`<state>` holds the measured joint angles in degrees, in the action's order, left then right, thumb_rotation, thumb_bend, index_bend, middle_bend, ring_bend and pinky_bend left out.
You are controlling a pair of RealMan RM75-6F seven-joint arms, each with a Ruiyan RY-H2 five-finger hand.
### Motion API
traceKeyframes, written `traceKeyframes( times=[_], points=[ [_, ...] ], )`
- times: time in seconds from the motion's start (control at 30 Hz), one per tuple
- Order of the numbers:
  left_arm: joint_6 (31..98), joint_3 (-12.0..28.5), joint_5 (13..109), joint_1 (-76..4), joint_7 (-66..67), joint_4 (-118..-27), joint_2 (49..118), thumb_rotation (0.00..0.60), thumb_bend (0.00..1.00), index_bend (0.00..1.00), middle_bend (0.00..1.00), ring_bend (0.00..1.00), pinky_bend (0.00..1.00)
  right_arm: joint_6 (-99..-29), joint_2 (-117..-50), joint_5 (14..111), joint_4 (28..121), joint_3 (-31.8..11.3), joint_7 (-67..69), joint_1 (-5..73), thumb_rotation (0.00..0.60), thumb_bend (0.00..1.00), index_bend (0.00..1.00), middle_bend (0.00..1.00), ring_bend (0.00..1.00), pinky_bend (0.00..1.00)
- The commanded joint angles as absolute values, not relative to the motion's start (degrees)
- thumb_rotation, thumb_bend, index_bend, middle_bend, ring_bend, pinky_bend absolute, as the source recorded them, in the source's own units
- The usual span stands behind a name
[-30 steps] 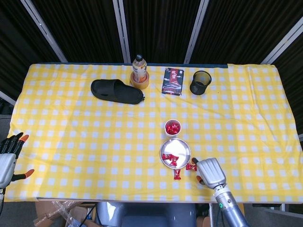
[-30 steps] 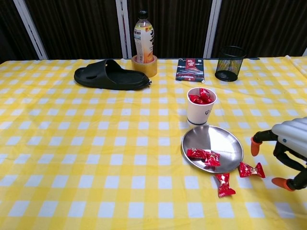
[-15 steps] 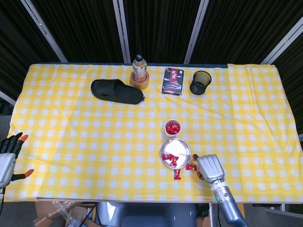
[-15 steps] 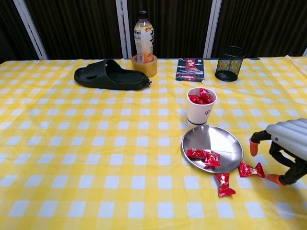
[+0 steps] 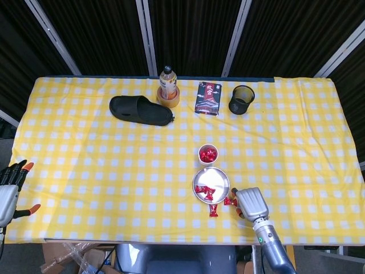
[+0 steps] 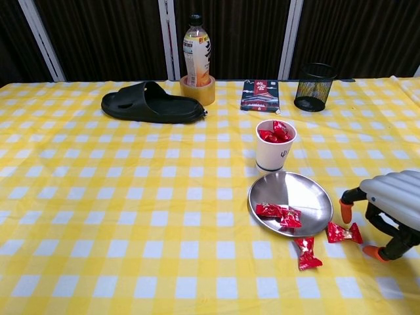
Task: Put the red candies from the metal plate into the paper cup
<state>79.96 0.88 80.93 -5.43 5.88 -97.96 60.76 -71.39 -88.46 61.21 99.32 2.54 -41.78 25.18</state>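
— Where is your right hand?

— My right hand [image 6: 387,213] hangs over the cloth beside the metal plate [image 6: 303,190], fingers spread and curved downward, gripping nothing. One wrapped candy [image 6: 344,232] lies on the cloth just beside my fingertips [image 6: 345,211]; I cannot tell if they touch it. Another candy [image 6: 305,252] lies off the plate near its front edge.

— And the rest?

— A small cluster of red candies [image 6: 278,213] sits on the plate. The paper cup [image 6: 274,147], holding red candies, stands just behind the plate.

— Anything around?

— Well apart at the back: a black slipper [image 6: 149,104], a bottle [image 6: 197,49] standing in a tape roll [image 6: 199,91], a dark box [image 6: 260,95], a mesh pen holder [image 6: 312,86]. My left hand [image 5: 10,191] is raised in the air by the table's near left edge, fingers apart, holding nothing.
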Motion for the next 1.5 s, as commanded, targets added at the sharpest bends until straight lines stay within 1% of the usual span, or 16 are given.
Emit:
traceKeyframes(
  times=[0.03, 0.13, 0.23, 0.33, 0.43, 0.8, 0.9, 1.0, 1.17, 1.3, 1.5],
  points=[
    [79.9, 0.9, 80.9, -5.4, 5.9, -98.0, 60.8, 0.6, 0.05, 0.01, 0.0, 0.0, 0.0, -71.2, -88.4, 61.2, 99.3, 2.4, -41.7, 25.1, 0.6, 0.32, 0.46, 0.86, 0.92, 0.98],
    [79.9, 0.9, 80.9, -5.5, 6.0, -97.9, 60.8, 0.6, 0.05, 0.01, 0.0, 0.0, 0.0, -71.1, -88.4, 61.3, 99.2, 2.2, -41.6, 25.0, 0.6, 0.36, 0.47, 0.86, 0.92, 0.98],
    [79.9, 1.0, 80.8, -5.5, 5.9, -98.0, 60.8, 0.6, 0.05, 0.01, 0.0, 0.0, 0.0, -70.7, -88.3, 61.0, 99.1, 2.2, -41.7, 24.8, 0.6, 0.43, 0.52, 0.85, 0.92, 0.98],
    [79.9, 1.0, 80.8, -5.5, 5.9, -98.0, 60.7, 0.6, 0.05, 0.01, 0.0, 0.0, 0.0, -70.5, -88.3, 61.0, 99.1, 2.3, -41.9, 24.7, 0.6, 0.47, 0.55, 0.86, 0.92, 0.98],
    [79.8, 1.0, 80.8, -5.5, 5.8, -98.0, 60.7, 0.6, 0.05, 0.01, 0.0, 0.0, 0.0, -70.6, -88.0, 61.4, 99.5, 2.4, -41.9, 24.5, 0.6, 0.5, 0.56, 0.86, 0.92, 0.98],
    [80.1, 1.0, 81.0, -5.3, 5.4, -98.1, 60.6, 0.6, 0.05, 0.01, 0.0, 0.0, 0.0, -71.8, -86.0, 63.5, 102.9, 1.7, -41.1, 23.9, 0.6, 0.5, 0.56, 0.85, 0.92, 0.98],
    [80.0, 1.0, 80.9, -5.4, 5.6, -98.1, 60.7, 0.6, 0.05, 0.01, 0.0, 0.0, 0.0, -72.4, -84.0, 64.3, 105.8, 0.3, -40.5, 24.3, 0.6, 0.5, 0.56, 0.86, 0.92, 0.98],
    [79.9, 1.0, 80.8, -5.4, 5.7, -98.2, 60.7, 0.6, 0.05, 0.01, 0.0, 0.0, 0.0, -73.0, -81.9, 64.6, 109.3, -2.7, -40.5, 25.4, 0.6, 0.5, 0.56, 0.86, 0.92, 0.98],
    [79.6, 1.0, 80.6, -5.5, 5.9, -98.2, 60.7, 0.6, 0.05, 0.01, 0.0, 0.0, 0.0, -71.3, -79.9, 60.6, 113.6, -7.6, -40.9, 28.3, 0.6, 0.5, 0.56, 0.86, 0.92, 0.98],
    [79.5, 1.0, 80.5, -5.6, 5.8, -98.2, 60.7, 0.6, 0.05, 0.01, 0.0, 0.0, 0.0, -70.1, -80.6, 57.7, 114.0, -10.8, -41.7, 31.0, 0.6, 0.5, 0.56, 0.86, 0.92, 0.98],
    [78.8, 1.0, 80.1, -5.8, 5.5, -98.2, 60.5, 0.6, 0.05, 0.01, 0.0, 0.0, 0.0, -68.8, -85.0, 53.1, 110.9, -14.9, -43.5, 35.9, 0.6, 0.5, 0.56, 0.85, 0.92, 0.98]
  ],
)
